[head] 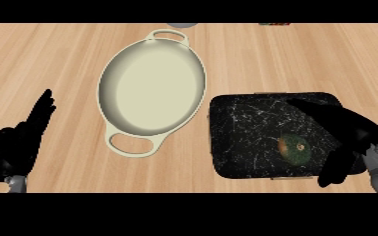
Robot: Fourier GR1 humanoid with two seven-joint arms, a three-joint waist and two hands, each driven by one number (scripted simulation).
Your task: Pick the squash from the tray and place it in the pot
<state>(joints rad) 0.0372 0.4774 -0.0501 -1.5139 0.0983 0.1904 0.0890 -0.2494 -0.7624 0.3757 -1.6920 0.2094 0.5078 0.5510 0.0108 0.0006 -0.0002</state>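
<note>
The round, dark green squash (296, 148) with an orange patch is sitting on the black tray (244, 130). The right hand (347, 130) is hovering over it, fingers (328, 172) spread wide.

Our left hand (26, 140) shows at the lower left of the head view, near the left edge of the counter. We hold it open, its black fingers straight and together, pointing up and away from us, with a small piece of grey forearm below it at the view's lower edge. Our right hand (347, 135) comes in from the lower right corner. Its fingers are spread and slightly bent, some reaching up and to the left, the thumb hanging down towards the view's lower edge. We hold nothing in it. A bit of grey forearm shows at the right edge.
</note>
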